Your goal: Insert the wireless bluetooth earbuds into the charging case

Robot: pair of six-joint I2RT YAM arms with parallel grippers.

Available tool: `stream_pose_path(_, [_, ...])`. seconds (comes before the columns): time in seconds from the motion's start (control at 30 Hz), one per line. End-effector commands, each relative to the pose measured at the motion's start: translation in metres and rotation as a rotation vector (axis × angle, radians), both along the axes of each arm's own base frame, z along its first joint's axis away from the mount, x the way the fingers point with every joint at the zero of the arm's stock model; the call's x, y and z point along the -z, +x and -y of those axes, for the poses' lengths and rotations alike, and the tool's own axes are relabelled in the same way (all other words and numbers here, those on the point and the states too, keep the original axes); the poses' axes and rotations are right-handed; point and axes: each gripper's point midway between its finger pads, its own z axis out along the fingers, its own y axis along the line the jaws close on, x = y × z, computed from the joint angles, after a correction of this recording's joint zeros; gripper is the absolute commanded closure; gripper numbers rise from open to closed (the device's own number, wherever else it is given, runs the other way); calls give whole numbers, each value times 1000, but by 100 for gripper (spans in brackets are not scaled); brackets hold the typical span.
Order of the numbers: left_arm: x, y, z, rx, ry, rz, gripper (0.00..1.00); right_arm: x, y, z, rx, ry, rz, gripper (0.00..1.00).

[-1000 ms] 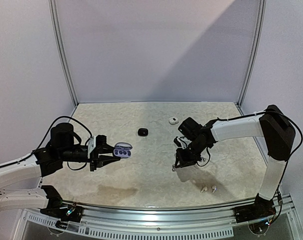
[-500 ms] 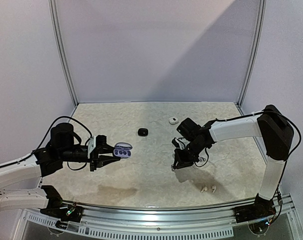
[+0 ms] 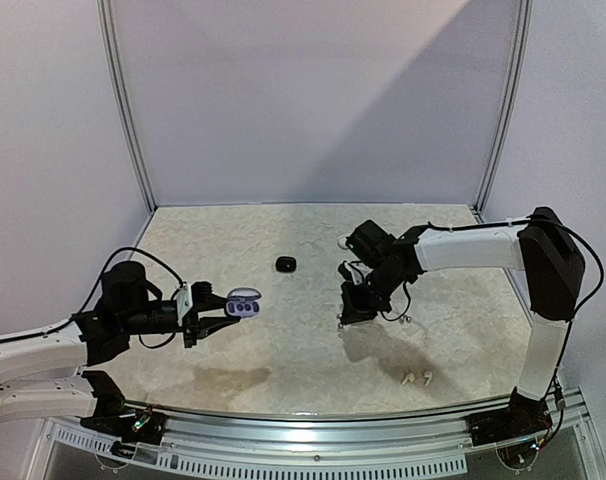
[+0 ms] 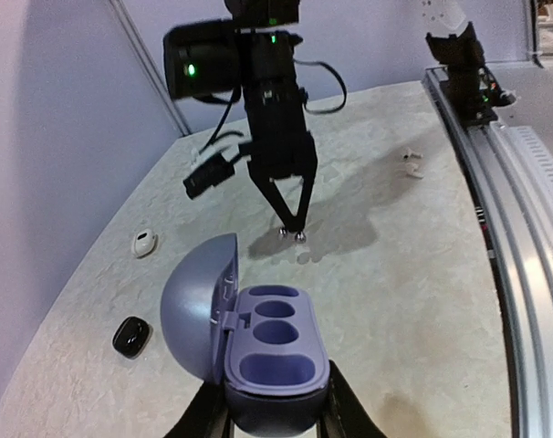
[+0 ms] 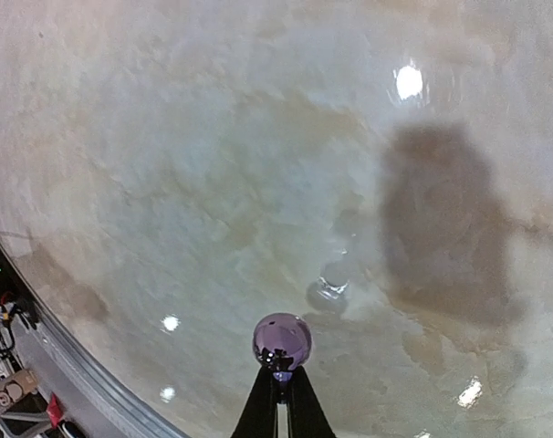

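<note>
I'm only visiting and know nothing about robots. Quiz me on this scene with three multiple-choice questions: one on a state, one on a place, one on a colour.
1. The charging case is:
A. shut and set down
B. open, held in the left gripper
C. open and set down

2. The white stemmed pair lies:
A. inside the case
B. against the far wall
C. on the table near its front edge, on the right arm's side

3. The earbud pinched in the right gripper is:
A. shiny purplish
B. white
C. green

Answers:
1 B, the left wrist view shows the lid standing up and fingers either side of the case.
2 C, the top view shows them there.
3 A, the right wrist view shows it at the fingertips.
</note>
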Motion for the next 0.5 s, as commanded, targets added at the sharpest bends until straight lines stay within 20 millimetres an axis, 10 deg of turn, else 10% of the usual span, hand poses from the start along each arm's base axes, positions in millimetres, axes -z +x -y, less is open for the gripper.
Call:
stream_pose_path(0.0, [-6, 26, -11, -162, -55, 173, 100, -33, 14, -3, 85, -29, 4, 100])
stream_pose_path(0.47, [-40, 68, -11, -422, -203, 287, 100, -185, 21, -75, 431, 384, -51, 100])
